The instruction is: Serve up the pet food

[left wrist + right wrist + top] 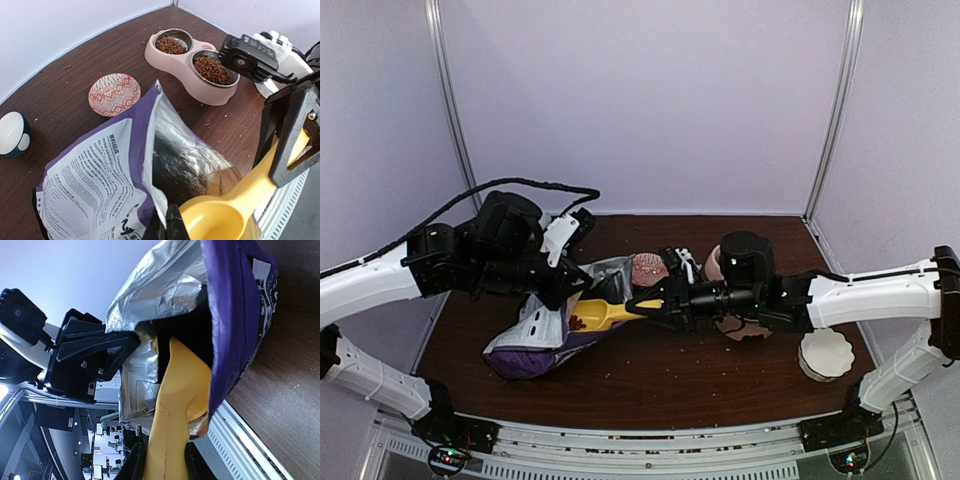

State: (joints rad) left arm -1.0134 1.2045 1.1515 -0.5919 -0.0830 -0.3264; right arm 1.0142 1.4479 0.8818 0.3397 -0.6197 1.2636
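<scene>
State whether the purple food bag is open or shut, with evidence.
Open: the bag gapes, showing its foil lining, and the yellow scoop reaches inside.

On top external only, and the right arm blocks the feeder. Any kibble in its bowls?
Observer: Yes. Left wrist shows pet food in both steel bowls of the pink feeder.
Operator: Scoop loaded?
Observer: Yes. The yellow scoop holds some kibble, its cup at the mouth of the purple bag.
Operator: Left claw gripping anything?
Observer: It's shut on the bag's cut edge, holding the mouth open.
</scene>
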